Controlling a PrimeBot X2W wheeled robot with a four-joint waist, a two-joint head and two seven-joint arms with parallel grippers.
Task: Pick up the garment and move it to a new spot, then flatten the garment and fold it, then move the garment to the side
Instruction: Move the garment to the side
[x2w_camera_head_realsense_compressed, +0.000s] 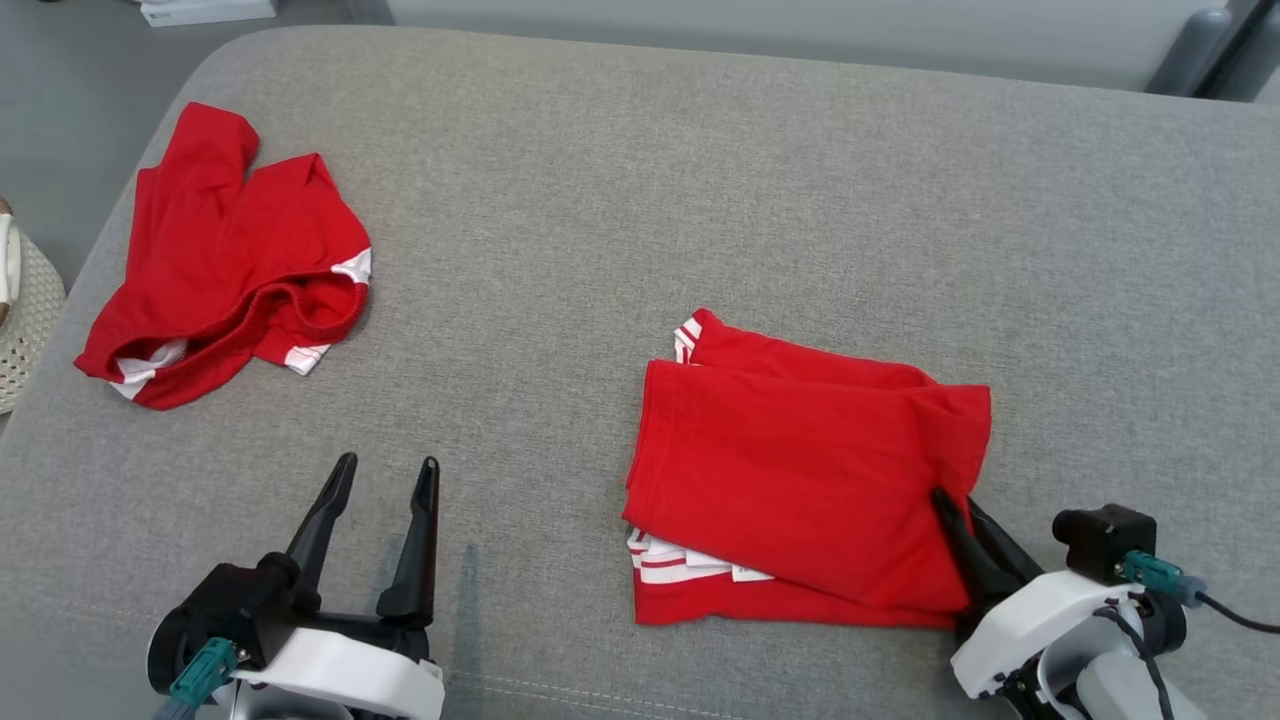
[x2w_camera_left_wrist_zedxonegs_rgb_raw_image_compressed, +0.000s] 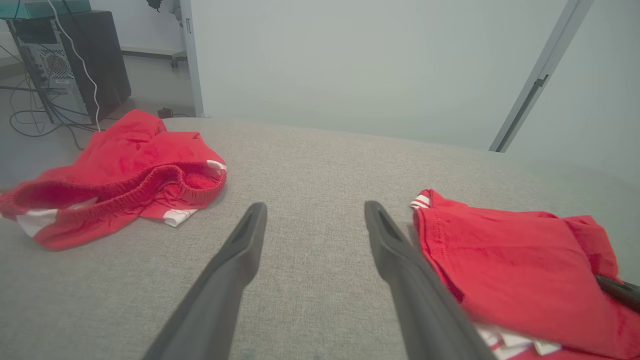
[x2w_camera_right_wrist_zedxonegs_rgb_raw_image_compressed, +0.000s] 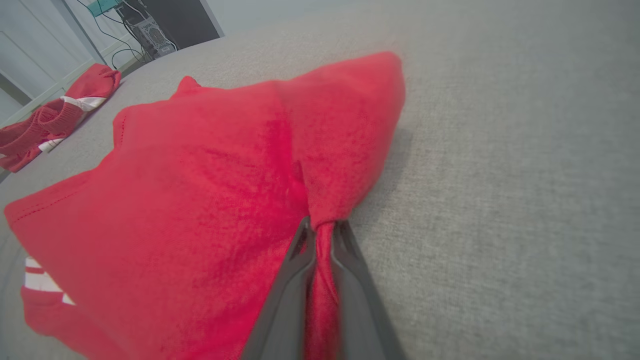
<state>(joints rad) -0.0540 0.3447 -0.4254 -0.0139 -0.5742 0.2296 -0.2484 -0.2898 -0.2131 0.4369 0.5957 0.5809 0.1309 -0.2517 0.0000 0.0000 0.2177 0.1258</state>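
One edge of the folded red, white-trimmed cloth garment (x2w_camera_head_realsense_compressed: 800, 470) is pinched by the closed right gripper (x2w_camera_right_wrist_zedxonegs_rgb_raw_image_compressed: 322, 226), likely for sliding aside; left gripper (x2w_camera_head_realsense_compressed: 388, 463) held wide, empty.

Wide-spread left gripper (x2w_camera_left_wrist_zedxonegs_rgb_raw_image_compressed: 315, 205) between crumpled shorts (x2w_camera_left_wrist_zedxonegs_rgb_raw_image_compressed: 125, 175) and folded garment (x2w_camera_left_wrist_zedxonegs_rgb_raw_image_compressed: 515, 260)

The folded red jersey garment (x2w_camera_head_realsense_compressed: 800, 480) is plain bright red, its tucked edges trimmed in white with thin red stripes. The crumpled red elastic-waisted garment (x2w_camera_head_realsense_compressed: 225, 260) is the same red, with white patches at its hems. The woven fabric surface (x2w_camera_head_realsense_compressed: 700, 150) is a mottled mid-grey. The left gripper (x2w_camera_head_realsense_compressed: 389, 462) and right gripper (x2w_camera_head_realsense_compressed: 953, 500) pair black fingers (x2w_camera_head_realsense_compressed: 415, 540) with white housings. The round woven basket (x2w_camera_head_realsense_compressed: 25, 310) is cream.
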